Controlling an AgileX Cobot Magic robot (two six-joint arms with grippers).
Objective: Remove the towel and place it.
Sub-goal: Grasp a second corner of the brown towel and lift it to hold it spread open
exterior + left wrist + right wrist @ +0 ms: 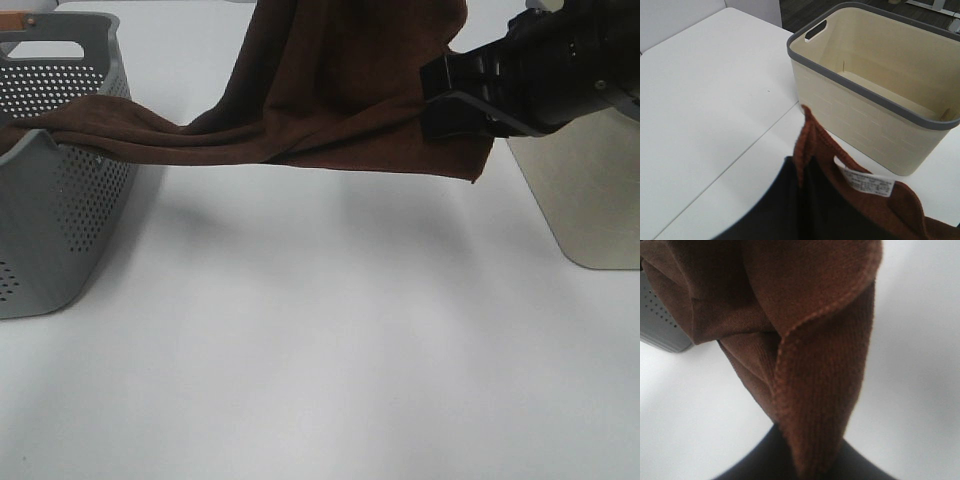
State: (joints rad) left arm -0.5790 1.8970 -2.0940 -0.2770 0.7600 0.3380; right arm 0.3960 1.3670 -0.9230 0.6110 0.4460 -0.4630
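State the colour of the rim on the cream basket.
Grey; the rim of the cream basket shows best in the left wrist view.

White table (pixel 320 350); grey basket (pixel 60 200), cream bin (pixel 590 200)

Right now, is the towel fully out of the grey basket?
No: one towel end drapes over the basket rim; the rest hangs lifted.

A left basket (pixel 60 230) stands at the left edge of the tabletop (pixel 320 350), and a right basket (pixel 585 200) stands at the right edge, farther back. The towel (pixel 330 90) stretches between them. Its left end lies over the left basket's rim and into it, and its middle hangs above the tabletop's far half. The right gripper (pixel 445 95) clamps the towel's right edge, just beside the right basket.
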